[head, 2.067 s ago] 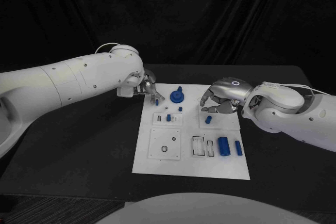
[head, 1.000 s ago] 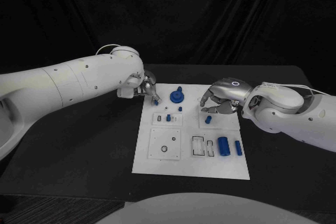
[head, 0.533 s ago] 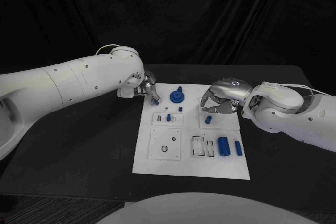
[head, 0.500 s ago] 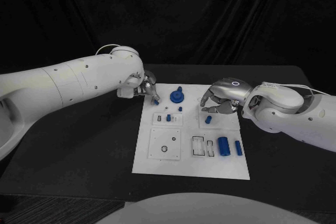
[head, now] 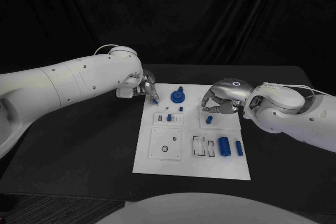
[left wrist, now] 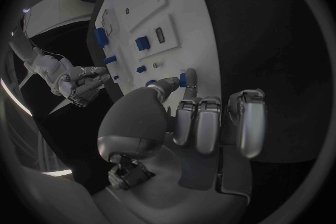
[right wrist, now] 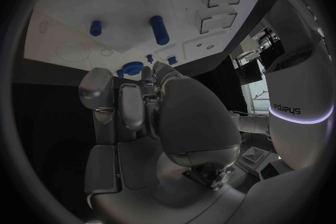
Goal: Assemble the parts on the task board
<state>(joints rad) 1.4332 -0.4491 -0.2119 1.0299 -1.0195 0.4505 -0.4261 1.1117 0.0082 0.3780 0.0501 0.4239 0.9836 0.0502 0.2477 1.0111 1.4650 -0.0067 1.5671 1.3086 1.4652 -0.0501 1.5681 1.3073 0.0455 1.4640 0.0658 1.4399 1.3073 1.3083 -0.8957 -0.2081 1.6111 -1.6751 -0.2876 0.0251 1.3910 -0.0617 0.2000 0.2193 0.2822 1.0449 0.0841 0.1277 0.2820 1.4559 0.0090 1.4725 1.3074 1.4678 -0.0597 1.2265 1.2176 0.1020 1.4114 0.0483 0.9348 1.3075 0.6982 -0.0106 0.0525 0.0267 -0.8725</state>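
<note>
Head view shows the left hand (head: 145, 89) pinching a small blue peg (head: 155, 101) at the task board (head: 162, 168)'s far corner; right hand (head: 223, 104) looks clenched, empty; most parts seem unassembled.

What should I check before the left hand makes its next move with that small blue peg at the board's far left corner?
1. Left hand has the small blue peg between its fingertips: ok, seen in the left wrist view.
2. Peg over the task board, not off its edge: ok, at the far left corner.
3. Peg seated in a hole: cannot tell, the fingertips hide its base.
4. Right hand apart from the left hand: ok, it hovers at the board's right side near another blue peg.
5. Right hand holding anything: no, fingers curled in.
6. Blue knob beside the left hand untouched: ok.
</note>
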